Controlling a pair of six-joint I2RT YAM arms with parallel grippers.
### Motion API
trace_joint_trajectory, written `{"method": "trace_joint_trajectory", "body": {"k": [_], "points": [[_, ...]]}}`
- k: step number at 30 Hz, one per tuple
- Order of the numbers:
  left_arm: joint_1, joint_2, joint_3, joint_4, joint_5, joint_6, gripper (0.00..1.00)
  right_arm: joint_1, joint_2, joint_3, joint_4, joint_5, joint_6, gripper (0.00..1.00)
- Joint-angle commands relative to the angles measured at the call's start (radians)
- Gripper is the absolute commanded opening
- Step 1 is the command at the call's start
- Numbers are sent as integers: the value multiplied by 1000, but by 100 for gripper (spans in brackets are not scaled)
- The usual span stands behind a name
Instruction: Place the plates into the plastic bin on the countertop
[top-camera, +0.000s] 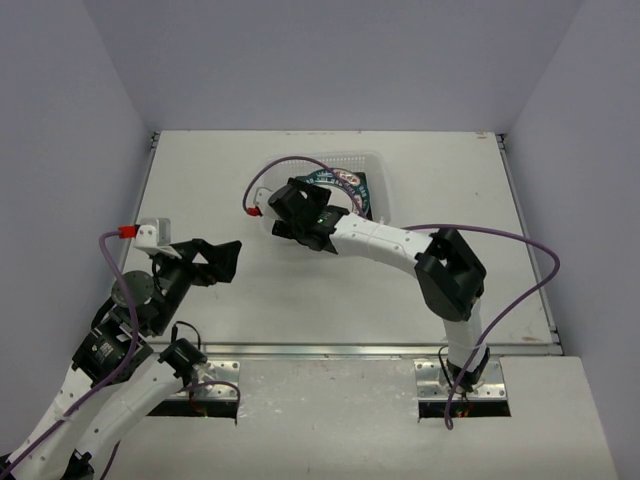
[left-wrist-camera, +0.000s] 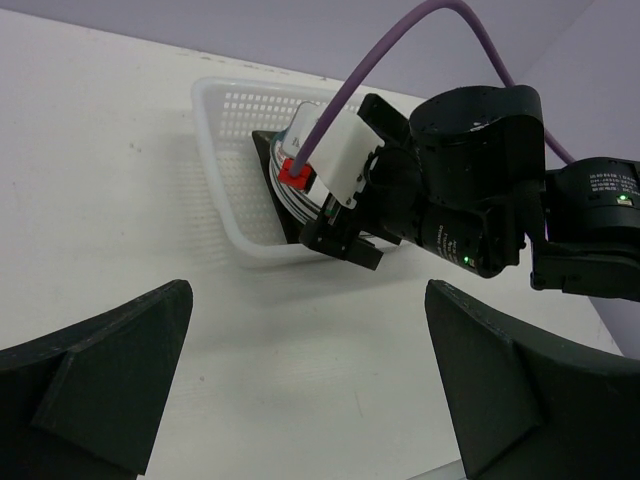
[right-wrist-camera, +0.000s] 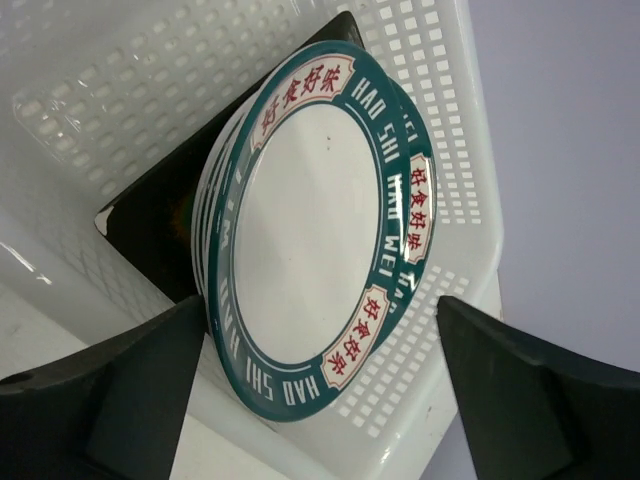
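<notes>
Several round white green-rimmed plates (right-wrist-camera: 320, 230) are tilted against a dark square plate (right-wrist-camera: 150, 225) inside the translucent white mesh plastic bin (right-wrist-camera: 440, 60), at twelve o'clock on the white countertop (top-camera: 460, 190). The right gripper (right-wrist-camera: 320, 335) is spread wide and empty beside them; the left gripper (left-wrist-camera: 305, 320), at eight o'clock, likewise.

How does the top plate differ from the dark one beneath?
The top plate is round, the dark plate square. The top plate is white with a green lettered rim; the dark plate looks plain black. The top plate is uncovered; the dark plate is mostly covered. Both lie in the bin.
</notes>
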Motion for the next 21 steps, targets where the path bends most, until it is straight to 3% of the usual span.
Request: {"method": "trace_joint_trajectory", "body": {"k": [1,7,13,21], "points": [[-8,3,6,25,-7,-5,100,-3,-52,29,18,67,33,99],[-9,8,6,25,-5,-5,100,-15,-155,-51,-66,23,111,99],[-8,14,6,24,-8,-6,100,-134,-210,-27,-294,-131,336,99],[-8,25,6,22,-18,-9,100,-188,-306,-23,-391,-228,533,99]]}}
